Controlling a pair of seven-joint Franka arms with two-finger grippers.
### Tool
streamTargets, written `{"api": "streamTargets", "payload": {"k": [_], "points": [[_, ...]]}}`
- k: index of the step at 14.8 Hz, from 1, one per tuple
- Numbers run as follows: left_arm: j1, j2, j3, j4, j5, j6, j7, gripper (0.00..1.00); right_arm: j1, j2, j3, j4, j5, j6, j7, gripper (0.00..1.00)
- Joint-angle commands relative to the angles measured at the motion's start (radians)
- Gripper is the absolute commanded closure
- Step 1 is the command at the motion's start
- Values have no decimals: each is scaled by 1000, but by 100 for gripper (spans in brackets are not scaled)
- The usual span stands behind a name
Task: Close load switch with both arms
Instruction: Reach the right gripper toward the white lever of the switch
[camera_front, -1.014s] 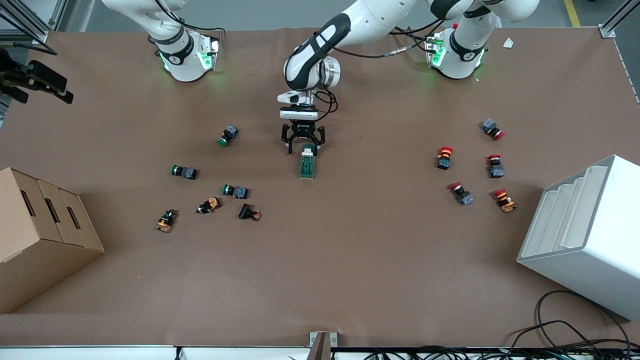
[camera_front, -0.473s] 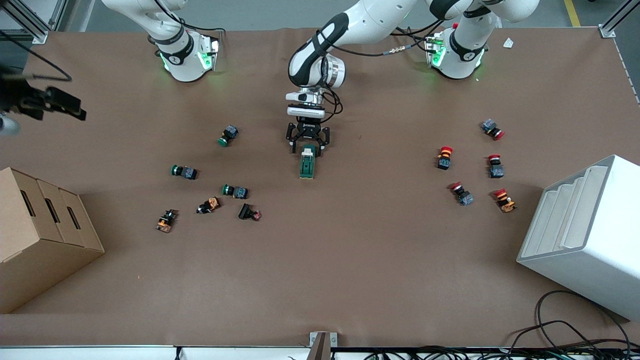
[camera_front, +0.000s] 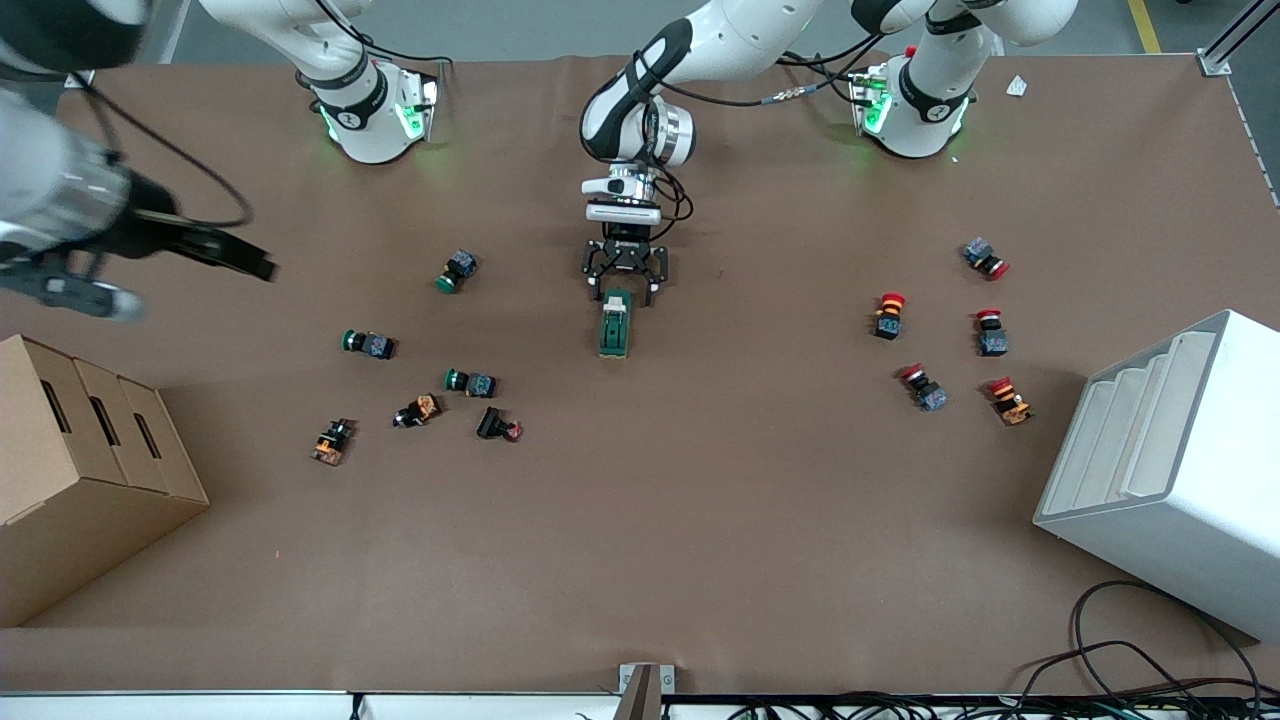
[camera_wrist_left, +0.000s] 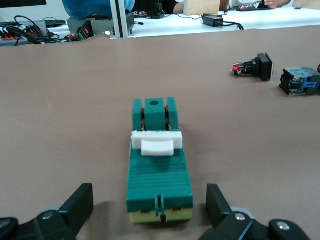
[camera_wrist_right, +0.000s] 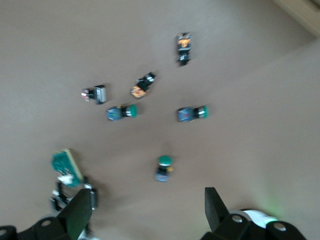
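Observation:
The load switch (camera_front: 615, 327), a dark green block with a white lever (camera_wrist_left: 156, 143), lies flat at the table's middle. It shows large in the left wrist view (camera_wrist_left: 159, 175) and small in the right wrist view (camera_wrist_right: 66, 167). My left gripper (camera_front: 626, 287) is open and low, its fingers (camera_wrist_left: 80, 205) on either side of the switch's end that is farther from the front camera, apart from it. My right gripper (camera_front: 235, 258) is open and empty, high over the right arm's end of the table; its fingers (camera_wrist_right: 216, 207) frame bare table.
Green, orange and black push buttons (camera_front: 469, 382) lie scattered toward the right arm's end, and red ones (camera_front: 890, 314) toward the left arm's end. A cardboard box (camera_front: 85, 470) and a white stepped bin (camera_front: 1170, 470) stand at the two ends.
My right arm has swung in from the table's edge toward the middle, high up. My left gripper has shifted slightly toward the left arm's end, still at the switch's end.

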Motion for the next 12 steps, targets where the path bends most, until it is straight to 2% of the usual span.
{"api": "streamTargets", "payload": {"k": [1, 4, 8, 12], "points": [[-14, 15, 1, -18, 5, -12, -25, 1, 143, -17, -6, -131, 31, 149, 255, 0], [-17, 34, 3, 3, 8, -14, -25, 1, 275, 42, -6, -193, 100, 258, 417, 0], [-17, 49, 6, 25, 57, -17, -25, 1, 432, 131, -6, -259, 102, 480, 600, 0], [-17, 66, 9, 51, 63, -28, -23, 1, 515, 154, -6, -386, 102, 701, 676, 0]]}}
